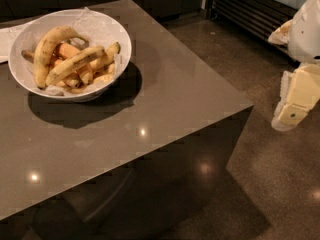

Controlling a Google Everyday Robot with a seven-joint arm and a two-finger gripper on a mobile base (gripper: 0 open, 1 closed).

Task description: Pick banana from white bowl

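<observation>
The white bowl (121, 38) stands on the far left of the grey-brown table (165, 99), lined with crinkled white paper. The banana (75, 63), yellow with dark speckles, lies diagonally on top of the pile in the bowl. Behind it curls a bigger hooked banana (46, 46), and shorter orange-toned ones (106, 59) lie beside and under it. My gripper (292, 109), a cream-white piece at the right edge of the camera view, hangs off the table's right side over the floor, far from the bowl and holding nothing that shows.
The table's near-right corner (250, 105) lies between the gripper and the bowl. White paper (7, 39) lies at the table's left edge behind the bowl. Dark cabinets and a grille (245, 9) line the back. A glossy floor (280, 184) runs along the right.
</observation>
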